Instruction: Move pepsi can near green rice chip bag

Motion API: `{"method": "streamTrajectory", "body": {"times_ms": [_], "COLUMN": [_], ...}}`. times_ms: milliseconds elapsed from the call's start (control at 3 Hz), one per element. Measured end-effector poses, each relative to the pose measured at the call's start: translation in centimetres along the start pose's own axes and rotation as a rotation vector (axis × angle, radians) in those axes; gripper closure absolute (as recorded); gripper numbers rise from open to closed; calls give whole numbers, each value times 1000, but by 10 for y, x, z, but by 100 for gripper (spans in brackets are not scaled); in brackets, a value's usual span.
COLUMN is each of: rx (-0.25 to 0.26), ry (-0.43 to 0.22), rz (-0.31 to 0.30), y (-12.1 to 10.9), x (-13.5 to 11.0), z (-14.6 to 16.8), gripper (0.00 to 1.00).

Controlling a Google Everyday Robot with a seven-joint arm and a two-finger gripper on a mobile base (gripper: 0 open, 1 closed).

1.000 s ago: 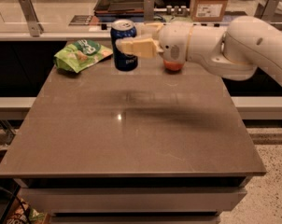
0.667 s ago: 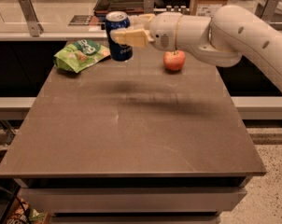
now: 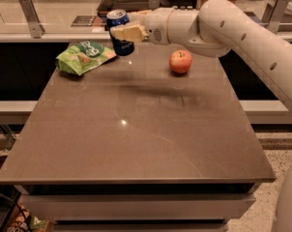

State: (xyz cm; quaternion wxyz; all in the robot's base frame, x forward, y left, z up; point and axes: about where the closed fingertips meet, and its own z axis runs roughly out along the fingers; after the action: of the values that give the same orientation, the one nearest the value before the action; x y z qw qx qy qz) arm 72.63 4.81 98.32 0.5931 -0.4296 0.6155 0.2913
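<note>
Pepsi can (image 3: 124, 45) carried leftward over last second, away from apple (image 3: 180, 62), toward green rice chip bag (image 3: 85, 57). Can now tilted, at desk's (image 3: 136, 139) 11 o'clock, just beside bag's 2 o'clock edge. Hand (image 3: 119, 33) pinching can around its middle. Apple left well apart at can's 4 o'clock. Judgement: transport nearly done; lowering and release remain.
</note>
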Motion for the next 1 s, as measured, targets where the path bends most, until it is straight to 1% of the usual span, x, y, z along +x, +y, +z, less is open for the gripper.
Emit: {"method": "streamTrajectory", "body": {"times_ms": [333,667,1000], "rx": [20,25,13], "ry": [-10,-56,-112], "rz": [24,59,94], "y": [-13,-17,-15], "x": [25,44,56], "z": [14,24,38], "gripper": [100,100,100]}}
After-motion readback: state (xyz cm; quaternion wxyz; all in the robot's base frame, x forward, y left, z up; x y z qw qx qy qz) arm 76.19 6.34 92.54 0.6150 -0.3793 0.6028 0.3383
